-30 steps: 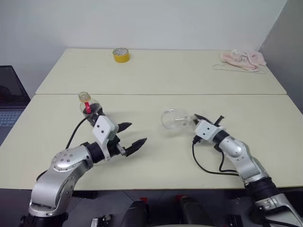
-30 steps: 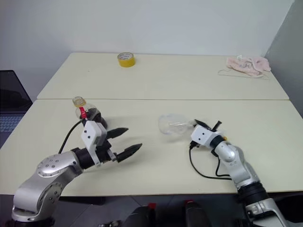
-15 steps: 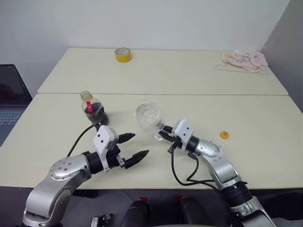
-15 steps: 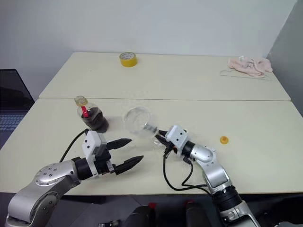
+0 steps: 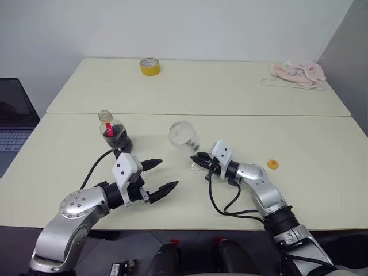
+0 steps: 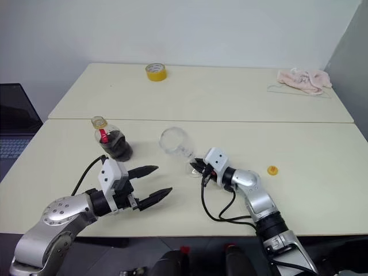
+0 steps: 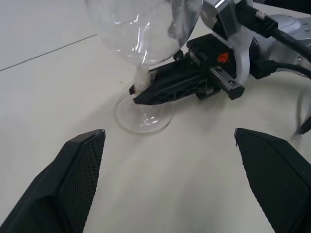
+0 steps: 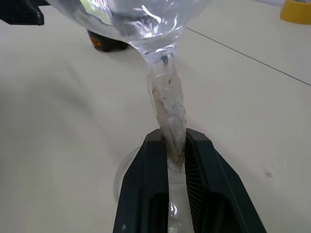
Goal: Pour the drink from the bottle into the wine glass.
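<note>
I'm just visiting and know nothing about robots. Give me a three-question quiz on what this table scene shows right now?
1. True or false: the right gripper is shut on the stem of the clear stemmed wine glass.
2. The small yellow-orange screw cap lies: A) on the bottle, B) on the table, C) in the glass.
3. Which gripper is open and holding nothing?

Key: 1 true. 2 B; the small clear plastic bottle with dark drink stands uncapped. 3 The left gripper.
</note>
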You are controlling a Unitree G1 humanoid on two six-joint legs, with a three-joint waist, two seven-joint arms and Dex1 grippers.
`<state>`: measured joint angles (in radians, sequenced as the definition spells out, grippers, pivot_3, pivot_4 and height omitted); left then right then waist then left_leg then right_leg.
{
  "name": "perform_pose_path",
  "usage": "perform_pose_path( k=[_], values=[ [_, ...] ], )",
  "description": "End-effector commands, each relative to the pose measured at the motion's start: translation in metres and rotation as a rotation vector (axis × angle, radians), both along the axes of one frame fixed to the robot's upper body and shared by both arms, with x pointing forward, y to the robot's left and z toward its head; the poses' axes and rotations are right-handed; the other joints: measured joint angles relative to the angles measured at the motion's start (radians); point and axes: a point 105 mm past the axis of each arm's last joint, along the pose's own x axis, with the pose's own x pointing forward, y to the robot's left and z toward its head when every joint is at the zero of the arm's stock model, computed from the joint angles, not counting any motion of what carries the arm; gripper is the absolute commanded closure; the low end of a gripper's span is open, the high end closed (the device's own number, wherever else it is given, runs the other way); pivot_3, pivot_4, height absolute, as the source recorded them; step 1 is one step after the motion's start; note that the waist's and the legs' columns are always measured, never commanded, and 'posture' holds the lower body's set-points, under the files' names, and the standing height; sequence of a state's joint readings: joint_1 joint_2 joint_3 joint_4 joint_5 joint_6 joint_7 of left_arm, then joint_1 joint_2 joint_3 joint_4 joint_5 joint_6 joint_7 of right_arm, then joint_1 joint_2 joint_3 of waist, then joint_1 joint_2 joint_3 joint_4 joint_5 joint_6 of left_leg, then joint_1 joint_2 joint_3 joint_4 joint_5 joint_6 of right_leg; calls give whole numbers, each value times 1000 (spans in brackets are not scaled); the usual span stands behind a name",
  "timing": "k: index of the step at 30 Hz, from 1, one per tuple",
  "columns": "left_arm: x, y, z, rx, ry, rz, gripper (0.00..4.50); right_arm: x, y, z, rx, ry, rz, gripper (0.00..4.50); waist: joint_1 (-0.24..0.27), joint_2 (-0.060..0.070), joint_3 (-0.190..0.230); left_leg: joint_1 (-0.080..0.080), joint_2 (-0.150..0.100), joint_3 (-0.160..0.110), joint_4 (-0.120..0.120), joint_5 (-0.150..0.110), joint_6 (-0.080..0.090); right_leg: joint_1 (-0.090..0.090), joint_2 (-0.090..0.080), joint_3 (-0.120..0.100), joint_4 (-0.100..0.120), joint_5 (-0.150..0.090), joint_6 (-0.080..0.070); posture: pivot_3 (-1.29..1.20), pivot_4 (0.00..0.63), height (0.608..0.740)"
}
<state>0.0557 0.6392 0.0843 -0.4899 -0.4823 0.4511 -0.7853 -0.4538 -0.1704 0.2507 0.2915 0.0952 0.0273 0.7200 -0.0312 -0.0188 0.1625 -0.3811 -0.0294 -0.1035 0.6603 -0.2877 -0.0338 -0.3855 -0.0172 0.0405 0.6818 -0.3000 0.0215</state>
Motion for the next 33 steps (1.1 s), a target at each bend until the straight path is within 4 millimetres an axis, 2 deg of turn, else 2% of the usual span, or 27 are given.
perform_pose_path(
  k=[1, 9, 15, 20, 22, 28, 33],
  values=[
    [4, -3, 7, -2, -53, -9, 0, 4, 3, 18, 50, -58, 20, 4267, 0, 0, 0, 0, 0, 0, 0, 0, 0, 0, 0, 0, 0, 0, 0, 0, 150, 740],
    [7, -2, 6, 6, -65, 2, 0, 1, 2, 4, 0, -47, 35, 4267, -1, 0, 0, 0, 0, 0, 0, 0, 0, -1, 0, 0, 0, 0, 0, 0, 150, 740],
    [9, -5, 8, 13, -74, -1, 0, 4, -4, 0, -28, -41, 13, 2352, -1, 0, 0, 0, 0, 0, 0, 0, 0, -1, 0, 0, 0, 0, 0, 0, 150, 740],
    [9, -6, 9, 17, -80, -2, 0, 5, -5, 1, -24, -41, 2, 527, -1, 0, 0, 0, 0, 0, 0, 0, 0, -1, 0, 0, 0, 0, 0, 0, 150, 740],
    [9, -6, 10, 18, -82, -1, 0, 5, -6, 2, -23, -42, -3, 25, -1, 0, 0, 0, 0, 0, 0, 0, 0, -1, 0, 0, 0, 0, 0, 0, 150, 740],
    [11, -4, 12, 13, -97, 26, 0, 3, -17, 4, -39, -57, -22, 25, 0, 0, 0, 0, 0, 0, 0, 0, 0, -1, 0, 0, 0, 0, 0, 0, 150, 740],
    [16, 2, 14, -25, -95, 106, 0, -14, -31, 13, -48, -75, 14, 25, 2, 0, 0, -1, 0, 0, 0, 0, 0, 0, 0, 0, 0, 0, 0, 0, 150, 740]
  ],
)
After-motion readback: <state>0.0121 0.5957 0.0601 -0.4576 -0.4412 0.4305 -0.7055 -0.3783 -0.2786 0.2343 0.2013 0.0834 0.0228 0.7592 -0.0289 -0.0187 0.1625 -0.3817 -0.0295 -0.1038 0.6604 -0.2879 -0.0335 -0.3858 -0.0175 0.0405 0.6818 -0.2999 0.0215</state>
